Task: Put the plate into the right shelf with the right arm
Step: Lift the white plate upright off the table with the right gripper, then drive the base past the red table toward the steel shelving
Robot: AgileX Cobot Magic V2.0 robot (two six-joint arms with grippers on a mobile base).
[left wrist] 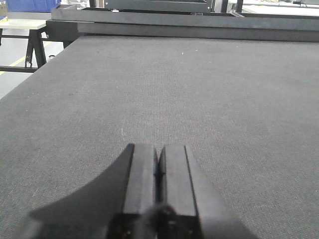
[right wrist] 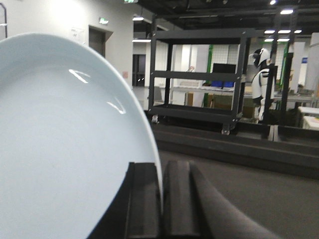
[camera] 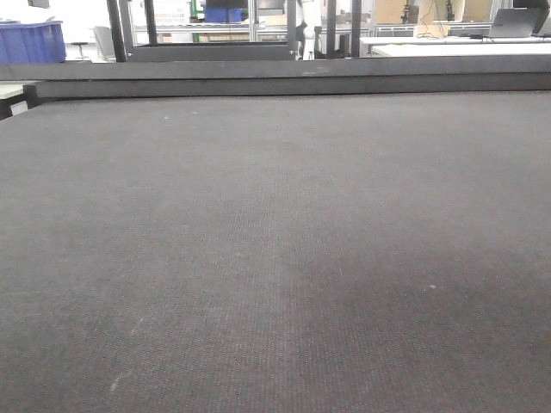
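You are in a robotics lab or workshop hall: beyond your dark felt surface (camera: 275,258) stand white workbenches (camera: 448,48) with a laptop (camera: 515,23), blue bins (camera: 32,41), a black wheeled rack (right wrist: 197,74), a white humanoid figure (right wrist: 260,74) and ceiling strip lights (right wrist: 286,11).

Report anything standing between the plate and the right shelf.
The plate is edge-pinched in the right end effector. Ahead lies open grey mat; a dark rack stands beyond it. The right shelf shows in no view, so the path is unconfirmed.
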